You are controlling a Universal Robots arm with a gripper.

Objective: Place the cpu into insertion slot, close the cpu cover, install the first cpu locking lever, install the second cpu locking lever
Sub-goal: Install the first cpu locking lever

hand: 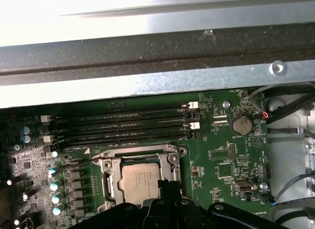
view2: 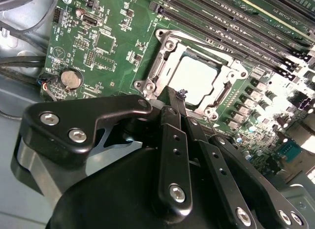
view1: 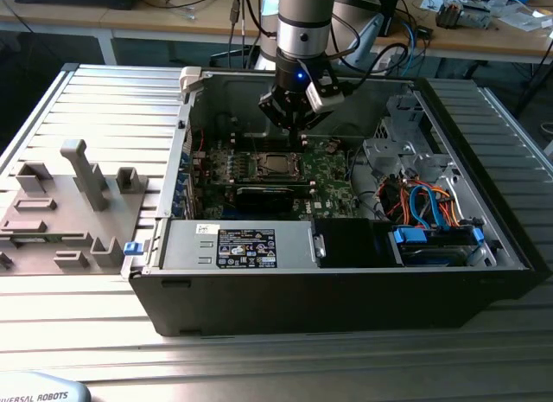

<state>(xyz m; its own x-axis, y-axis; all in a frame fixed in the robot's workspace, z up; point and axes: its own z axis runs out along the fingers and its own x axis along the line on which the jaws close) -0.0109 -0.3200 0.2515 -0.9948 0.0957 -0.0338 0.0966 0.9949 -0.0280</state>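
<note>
Ribbed grey metal tabletop [view1: 285, 354], cluttered pale wooden workbench [view1: 510, 41] behind.

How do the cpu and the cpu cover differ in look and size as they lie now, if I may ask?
The cpu is a solid dull silver square; the cpu cover is a frame with a square window. The cpu is smaller and shows through that window, while the cpu cover rims it. Both lie flat on the green board.
</note>
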